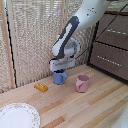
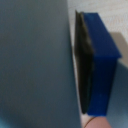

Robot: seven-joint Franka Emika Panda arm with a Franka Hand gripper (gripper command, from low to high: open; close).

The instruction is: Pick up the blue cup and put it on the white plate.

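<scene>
The blue cup stands on the wooden table toward the back, its handle toward the exterior view's right. My gripper is down over its rim from above. In the wrist view the cup's blue wall fills most of the picture, very close. One blue finger with a dark pad lies against that wall; the other finger is hidden behind it. The white plate, with its thin patterned rim, lies at the front on the exterior view's left, well away from the cup.
A pink mug stands just to the exterior view's right of the blue cup. A small orange block lies to its left. A dark drawer cabinet stands at the back right, with a slatted screen behind the table.
</scene>
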